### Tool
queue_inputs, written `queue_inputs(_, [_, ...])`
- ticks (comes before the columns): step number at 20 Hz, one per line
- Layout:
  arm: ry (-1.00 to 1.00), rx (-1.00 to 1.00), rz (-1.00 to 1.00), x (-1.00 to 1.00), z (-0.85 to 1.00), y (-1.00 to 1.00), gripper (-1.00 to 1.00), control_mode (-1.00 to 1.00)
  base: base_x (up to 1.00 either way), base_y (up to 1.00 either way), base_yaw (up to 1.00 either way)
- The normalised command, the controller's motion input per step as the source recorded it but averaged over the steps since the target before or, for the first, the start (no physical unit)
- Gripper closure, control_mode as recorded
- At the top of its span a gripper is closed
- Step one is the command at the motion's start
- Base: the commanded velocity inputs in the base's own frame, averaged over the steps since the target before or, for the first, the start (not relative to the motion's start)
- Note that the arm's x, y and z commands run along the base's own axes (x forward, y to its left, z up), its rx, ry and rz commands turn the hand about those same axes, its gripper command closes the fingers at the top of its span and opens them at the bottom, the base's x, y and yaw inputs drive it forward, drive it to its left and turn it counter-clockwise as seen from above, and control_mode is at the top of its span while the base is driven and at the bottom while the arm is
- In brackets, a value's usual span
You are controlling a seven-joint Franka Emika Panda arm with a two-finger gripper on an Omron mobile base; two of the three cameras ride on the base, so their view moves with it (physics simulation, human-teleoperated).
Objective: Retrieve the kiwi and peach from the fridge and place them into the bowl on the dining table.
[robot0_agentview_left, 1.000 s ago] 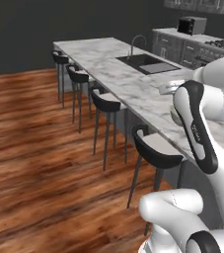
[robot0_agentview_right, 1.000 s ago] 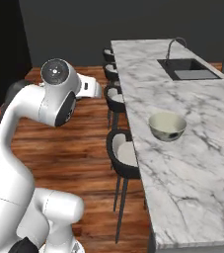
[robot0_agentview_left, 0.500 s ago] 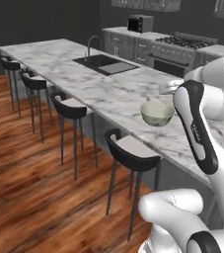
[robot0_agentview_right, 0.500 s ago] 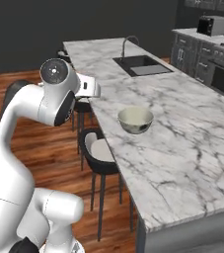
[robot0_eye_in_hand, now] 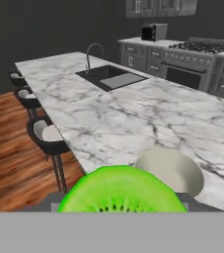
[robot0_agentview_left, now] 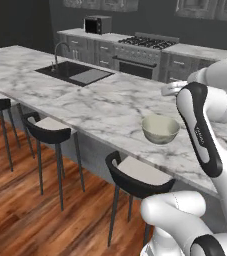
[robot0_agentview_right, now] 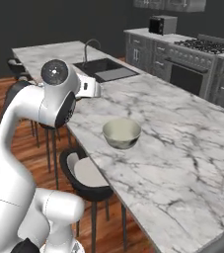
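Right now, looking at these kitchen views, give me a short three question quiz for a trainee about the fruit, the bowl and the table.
1. True or false: the bowl on the dining table already holds fruit.
2. Which fruit sits at the gripper in the hand view? A peach, B kiwi, C lemon.
3. Fill in: the stools stand along the table's ___ edge in the left base view.

Key: 1 false, it looks empty; 2 B; 3 near.
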Motion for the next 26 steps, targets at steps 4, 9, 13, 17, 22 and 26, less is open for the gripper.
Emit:
queue_inputs(4, [0.0, 0.0, 0.0, 0.0, 0.0, 0.0, 1.0, 1.0, 0.94, 0.07, -0.38])
queue_inputs(9, [0.0, 0.0, 0.0, 0.0, 0.0, 0.0, 1.0, 1.0, 0.87, -0.06, -0.34])
queue_inputs(13, [0.0, 0.0, 0.0, 0.0, 0.0, 0.0, 1.0, 1.0, 0.82, -0.18, -0.24])
queue_inputs(17, [0.0, 0.0, 0.0, 0.0, 0.0, 0.0, 1.0, 1.0, 0.52, -0.01, -0.04])
queue_inputs(22, [0.0, 0.0, 0.0, 0.0, 0.0, 0.0, 1.0, 1.0, 0.49, 0.01, 0.0])
queue_inputs(26, [0.02, 0.0, 0.0, 0.19, -0.09, 0.0, 1.0, -1.0, 0.53, 0.0, 0.0])
